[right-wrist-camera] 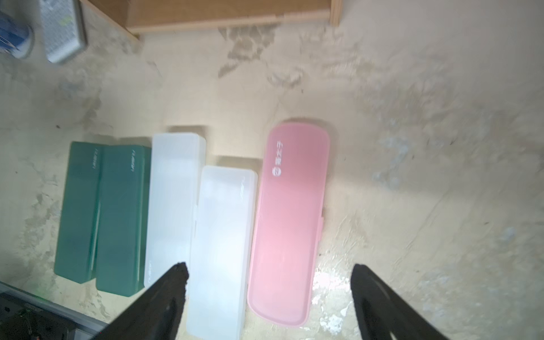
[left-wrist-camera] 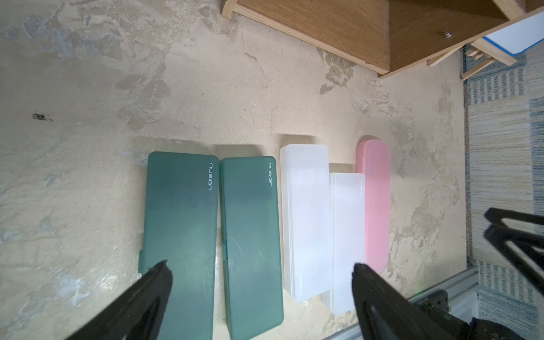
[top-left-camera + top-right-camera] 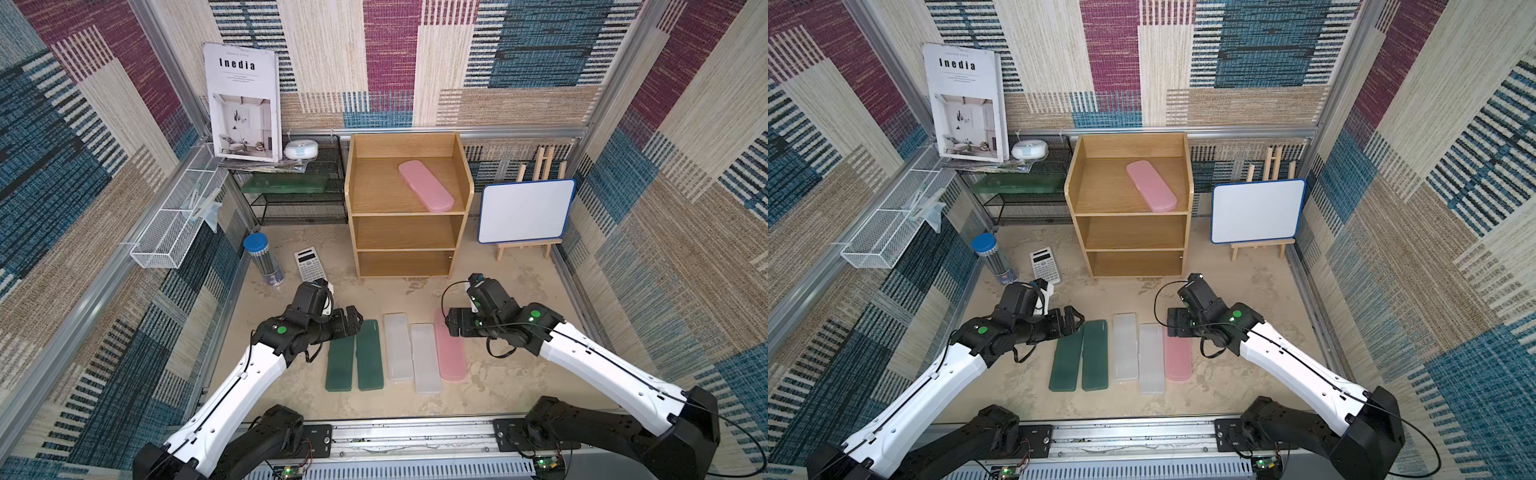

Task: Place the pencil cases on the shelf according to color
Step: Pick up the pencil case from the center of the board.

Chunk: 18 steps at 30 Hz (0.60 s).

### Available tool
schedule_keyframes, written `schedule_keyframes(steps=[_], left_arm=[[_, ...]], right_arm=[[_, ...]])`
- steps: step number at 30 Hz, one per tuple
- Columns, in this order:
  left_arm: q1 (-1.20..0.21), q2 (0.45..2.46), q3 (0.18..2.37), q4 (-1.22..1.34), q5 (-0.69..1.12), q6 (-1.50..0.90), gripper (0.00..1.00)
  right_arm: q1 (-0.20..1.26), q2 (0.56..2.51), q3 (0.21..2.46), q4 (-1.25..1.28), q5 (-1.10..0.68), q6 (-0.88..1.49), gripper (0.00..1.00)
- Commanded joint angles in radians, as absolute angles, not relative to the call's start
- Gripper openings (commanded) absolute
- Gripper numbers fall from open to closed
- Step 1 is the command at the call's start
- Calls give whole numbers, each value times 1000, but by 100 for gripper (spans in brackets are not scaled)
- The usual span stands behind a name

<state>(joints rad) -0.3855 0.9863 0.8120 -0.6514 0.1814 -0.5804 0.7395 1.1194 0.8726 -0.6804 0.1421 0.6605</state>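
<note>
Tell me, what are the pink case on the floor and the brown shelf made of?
The pink pencil case looks like frosted, semi-translucent plastic: smooth, softly glowing, with moulded rounded corners. The shelf looks like wood or wood-veneered board: grain lines show, matte finish, paler raw-looking edges.

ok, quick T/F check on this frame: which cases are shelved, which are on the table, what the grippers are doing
1. One pink case lies on the top tier of the shelf. True.
2. The middle and bottom tiers each hold a green case. False: both tiers are bare; the two green cases lie on the table.
3. Five cases lie side by side on the table. True: two green, two frosted white cases, and the second pink case.
4. The right gripper is shut on the second pink case. False: its jaws are spread above that case, holding nothing.
5. The left gripper is open and empty. True.
</note>
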Motion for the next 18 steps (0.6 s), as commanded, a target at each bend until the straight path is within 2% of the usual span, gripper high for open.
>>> schedule_keyframes(steps=[1,8,18], left_arm=[[-387,979,802,-649,170,-563,100],[-386,967,804,-637,167,-556,100],[-386,1007,806,-623,165,-625,100]], right_arm=[[787,1149,818,-638,140,782,92],[845,1206,741,-598,179,844,99],[845,1327,710,-572,194,792,99]])
